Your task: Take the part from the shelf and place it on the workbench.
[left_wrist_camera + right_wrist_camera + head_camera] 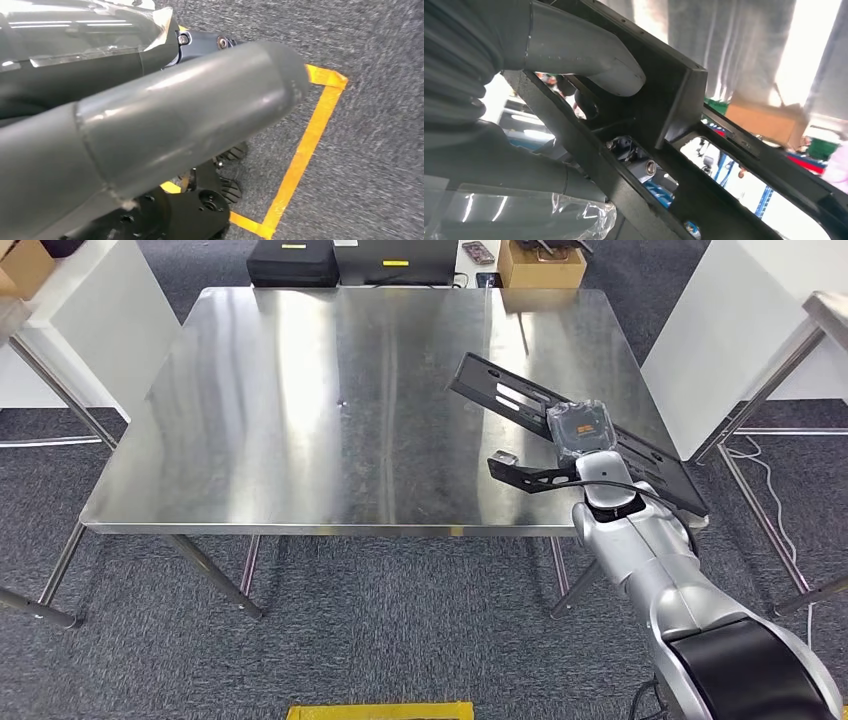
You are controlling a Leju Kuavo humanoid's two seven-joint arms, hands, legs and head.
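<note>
The part (520,400) is a long black flat frame with slots and a side bracket (512,468). It hangs tilted over the right side of the steel workbench (300,410). My right hand (583,430), wrapped in clear plastic, grips it near its middle. In the right wrist view the grey thumb (589,55) presses on the part's black frame (674,100). I cannot tell whether the part's far end touches the bench top. In the left wrist view my left hand (165,125) hangs over the floor, thumb stretched out, holding nothing.
A cardboard box (540,265) and black cases (293,262) stand beyond the bench's far edge. White panels (100,310) flank the bench on both sides, and another table's leg (770,390) is at the right. Yellow tape (300,160) marks the carpet.
</note>
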